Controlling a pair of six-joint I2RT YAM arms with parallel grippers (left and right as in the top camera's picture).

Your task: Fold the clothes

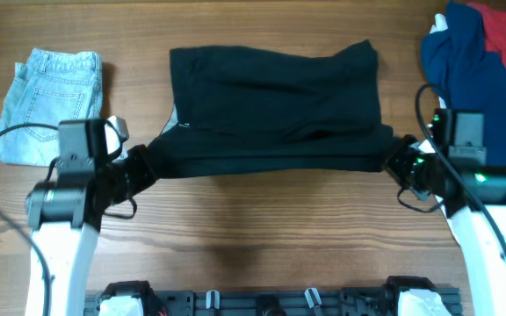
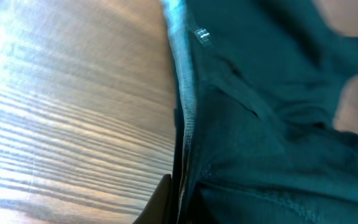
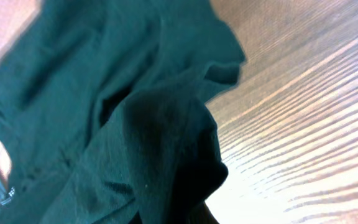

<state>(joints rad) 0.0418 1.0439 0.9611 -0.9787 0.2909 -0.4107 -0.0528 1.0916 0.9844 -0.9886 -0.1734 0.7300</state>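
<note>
A large black garment (image 1: 275, 101) lies spread across the middle of the wooden table, its near edge stretched taut between my two grippers. My left gripper (image 1: 143, 167) is shut on the garment's near left corner. In the left wrist view the dark fabric (image 2: 272, 137) fills the right side, with a pale hem (image 2: 182, 93) and two finger tips (image 2: 163, 199) at the bottom. My right gripper (image 1: 393, 162) is shut on the near right corner. In the right wrist view bunched dark cloth (image 3: 117, 124) covers the jaws.
Folded light-blue denim (image 1: 46, 96) lies at the far left. A pile of navy blue (image 1: 473, 66) and red (image 1: 503, 31) clothes lies at the far right, close behind my right arm. Bare wood (image 1: 262, 237) lies in front of the garment.
</note>
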